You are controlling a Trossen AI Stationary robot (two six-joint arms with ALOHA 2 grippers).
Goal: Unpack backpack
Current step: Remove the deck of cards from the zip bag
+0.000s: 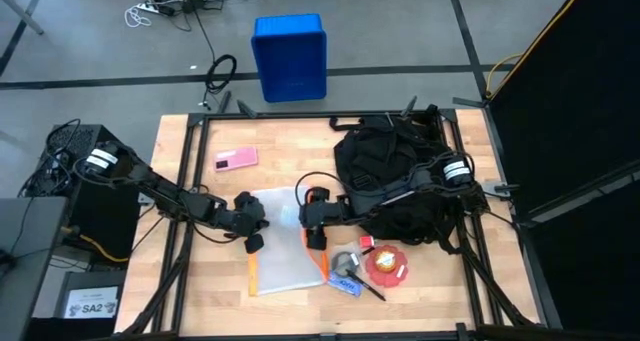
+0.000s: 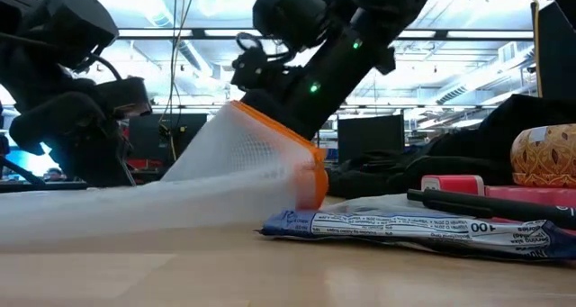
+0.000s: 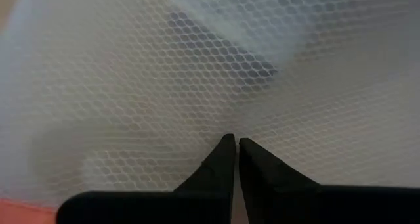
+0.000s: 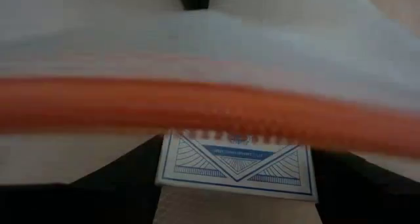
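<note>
Light wood surface point(image 1: 200, 281) on a black frame, grey floor all round, with a blue crate point(image 1: 289, 56) sitting on the floor past the far edge.

Left claw point(image 1: 253, 231) down low near the middle of the surface, fingers pressed tight together, tips right against a white mesh pouch point(image 1: 280, 246) with an orange zip edge. Nothing but mesh filling the left wrist view, so no telling whether any of it is actually pinched.

Right claw point(image 1: 317, 231) just across the pouch from the left one, fingers spread wide, sitting at the pouch's orange edge. Edge on that side lifted off the wood, clear to see in the low view, with the pouch point(image 2: 225, 181) sloping up toward the arm. In the right wrist view, a blue-and-white patterned card or box point(image 4: 236, 168) sitting between the spread fingers, just under the orange zip. Can't tell if anything is really gripped there.

Backpack point(image 1: 385, 176) right behind the right claw, slumped black heap on the far right part of the surface, right arm stretched across it.

Just to the near side of the right claw: a blue snack wrapper point(image 1: 345, 283), a black pen point(image 1: 368, 289) and a round red thing point(image 1: 387, 265) in a little cluster. Pink flat item point(image 1: 236, 159) well off beyond the left claw, toward the far edge.
</note>
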